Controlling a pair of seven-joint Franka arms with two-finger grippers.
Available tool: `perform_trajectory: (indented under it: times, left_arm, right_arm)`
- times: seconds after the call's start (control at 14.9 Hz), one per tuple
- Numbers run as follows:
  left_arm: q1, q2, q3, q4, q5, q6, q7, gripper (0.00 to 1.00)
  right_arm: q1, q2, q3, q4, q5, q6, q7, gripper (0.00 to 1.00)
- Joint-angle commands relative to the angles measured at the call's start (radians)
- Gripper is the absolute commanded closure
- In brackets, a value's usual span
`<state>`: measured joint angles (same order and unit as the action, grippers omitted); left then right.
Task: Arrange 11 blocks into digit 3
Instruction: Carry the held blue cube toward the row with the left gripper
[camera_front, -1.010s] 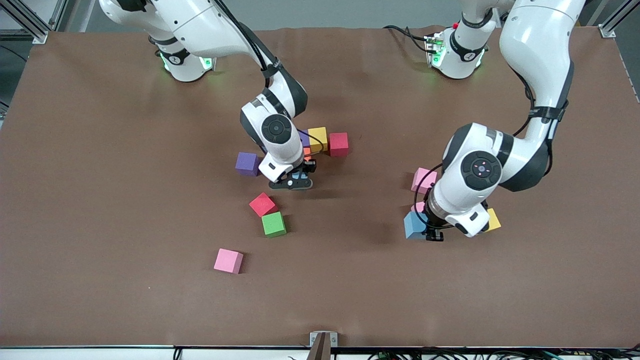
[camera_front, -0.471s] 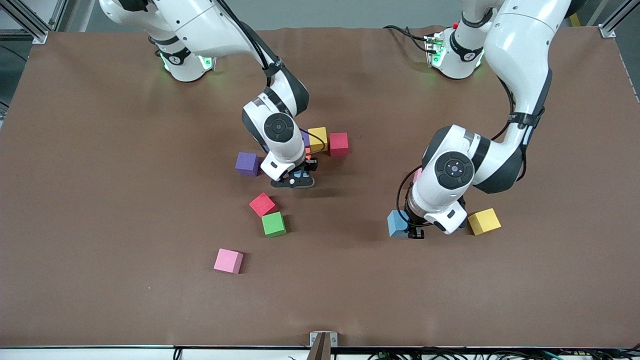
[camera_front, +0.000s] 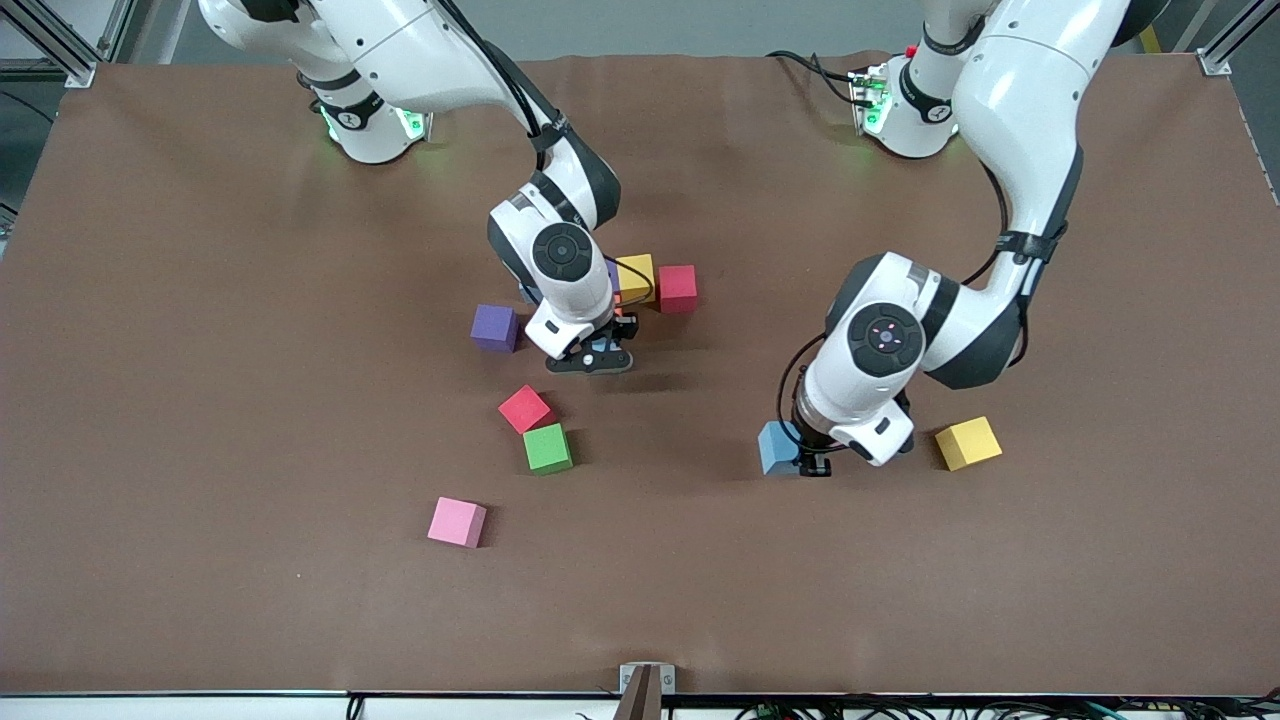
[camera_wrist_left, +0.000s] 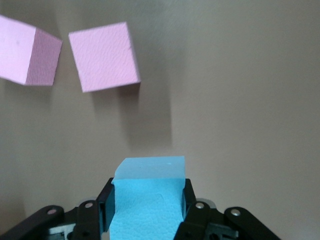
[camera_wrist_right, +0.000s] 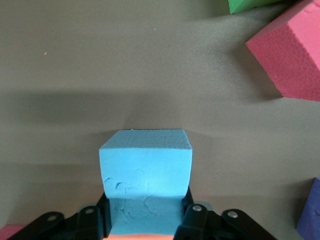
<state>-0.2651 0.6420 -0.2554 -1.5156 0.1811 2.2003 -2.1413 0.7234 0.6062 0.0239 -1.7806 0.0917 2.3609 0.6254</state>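
Observation:
My right gripper (camera_front: 597, 352) is shut on a blue block (camera_wrist_right: 145, 165), low at the table, right beside an orange block (camera_wrist_right: 145, 236). A yellow block (camera_front: 635, 277) and a red block (camera_front: 677, 288) touch in a row just past it, with a purple block (camera_front: 611, 275) mostly hidden by the arm. My left gripper (camera_front: 800, 455) is shut on a second blue block (camera_front: 775, 447), held well above the table. Two pink blocks (camera_wrist_left: 104, 56) (camera_wrist_left: 25, 50) show in the left wrist view; the arm hides them in the front view.
Loose blocks lie on the brown table: purple (camera_front: 495, 327), red (camera_front: 526, 408), green (camera_front: 547, 447) and pink (camera_front: 457, 521) toward the right arm's end, yellow (camera_front: 967, 442) toward the left arm's end.
My left gripper has carried its blue block toward the right arm's end, away from the yellow block, and the arm now covers the pink blocks. My right gripper has barely moved.

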Motion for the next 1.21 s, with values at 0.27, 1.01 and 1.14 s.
perform_trajectory:
  times: [0.27, 1.01, 1.14]
  left_arm:
    - [-0.081, 0.062, 0.007, 0.051, 0.015, 0.007, -0.025, 0.75]
    - [-0.169, 0.110, 0.016, 0.084, 0.017, 0.027, -0.019, 0.75]
    - [-0.184, 0.133, 0.015, 0.101, 0.015, 0.050, -0.029, 0.75]
  right_arm:
    - [0.002, -0.009, 0.001, -0.019, -0.023, 0.009, 0.025, 0.65]
    - [-0.016, -0.009, 0.001, 0.010, -0.027, -0.014, 0.008, 0.00]
    - [-0.016, -0.009, 0.001, 0.012, -0.027, -0.014, 0.010, 0.00]
